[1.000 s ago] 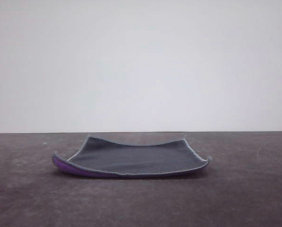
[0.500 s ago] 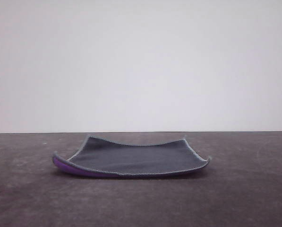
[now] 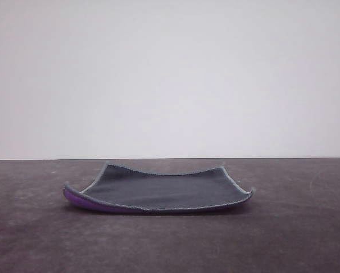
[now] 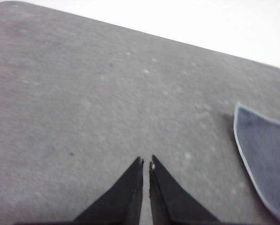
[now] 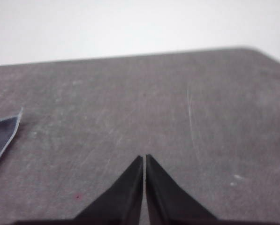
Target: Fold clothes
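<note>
Front view is showing a dark grey table (image 3: 39,239) filling the lower part of the frame under a pale wall (image 3: 170,74). Lying unfolded at the lower centre is the cloth (image 3: 158,190), dark grey face up, corners curling, purple underside peeking at its left edge. My left gripper (image 4: 146,164) is hovering over bare table at the bottom centre of its wrist view, black fingers nearly touching, holding nothing, the cloth at the right edge. My right gripper (image 5: 144,158) is pressing its fingers together likewise, empty, the cloth's corner at the left edge.
</note>
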Motion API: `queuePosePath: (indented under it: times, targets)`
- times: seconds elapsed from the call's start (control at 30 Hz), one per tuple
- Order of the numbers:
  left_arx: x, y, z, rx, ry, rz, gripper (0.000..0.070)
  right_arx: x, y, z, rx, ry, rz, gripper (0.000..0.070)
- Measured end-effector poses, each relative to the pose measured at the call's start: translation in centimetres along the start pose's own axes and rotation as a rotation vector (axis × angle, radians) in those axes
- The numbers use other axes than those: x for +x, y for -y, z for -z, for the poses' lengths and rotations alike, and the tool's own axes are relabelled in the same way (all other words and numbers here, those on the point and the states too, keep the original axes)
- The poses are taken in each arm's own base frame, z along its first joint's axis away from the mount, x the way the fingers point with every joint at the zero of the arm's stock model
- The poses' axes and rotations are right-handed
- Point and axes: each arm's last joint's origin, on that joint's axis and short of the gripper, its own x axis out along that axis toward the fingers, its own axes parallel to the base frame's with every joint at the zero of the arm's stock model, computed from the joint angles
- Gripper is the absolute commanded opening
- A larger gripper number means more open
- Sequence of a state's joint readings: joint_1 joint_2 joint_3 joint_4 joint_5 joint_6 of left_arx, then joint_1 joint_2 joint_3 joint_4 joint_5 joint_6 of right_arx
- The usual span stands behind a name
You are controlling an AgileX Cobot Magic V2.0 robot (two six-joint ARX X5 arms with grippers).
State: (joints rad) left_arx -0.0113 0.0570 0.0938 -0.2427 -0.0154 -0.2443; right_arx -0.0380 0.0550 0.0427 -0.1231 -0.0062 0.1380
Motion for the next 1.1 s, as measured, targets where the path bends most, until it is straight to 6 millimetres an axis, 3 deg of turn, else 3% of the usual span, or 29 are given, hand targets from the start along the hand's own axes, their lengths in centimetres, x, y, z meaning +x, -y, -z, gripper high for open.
queuePosePath:
  times: [0.13,0.3,0.5,0.63,0.83,1.1]
  targets:
    - [-0.4,0.8,-3.3,-0.021,0.077,0.006,0.0015,0.0,-0.4,-2.8,0.037,-0.005,0.001,0.0004]
    - [0.2,2.0,-8.2,-0.019,0.08,0.004,0.0015,0.9,-1.2,-7.9,0.051,-0.039,-0.04,0.0004]
    - [3.9,3.5,-13.8,0.026,-0.036,0.005,0.0015,4.8,-2.6,-13.5,0.065,-0.196,-0.182,0.0004]
    - [8.1,4.5,-16.0,0.053,-0.152,0.055,0.0016,8.7,-3.7,-15.4,0.071,-0.336,-0.272,0.0004]
    - [13.6,5.5,-16.2,0.066,-0.308,0.139,0.0016,14.0,-5.4,-15.4,0.054,-0.444,-0.415,0.0004]
    - [17.5,6.0,-12.3,0.058,-0.531,0.234,0.0016,17.1,-6.6,-11.9,0.046,-0.579,-0.482,0.0004]
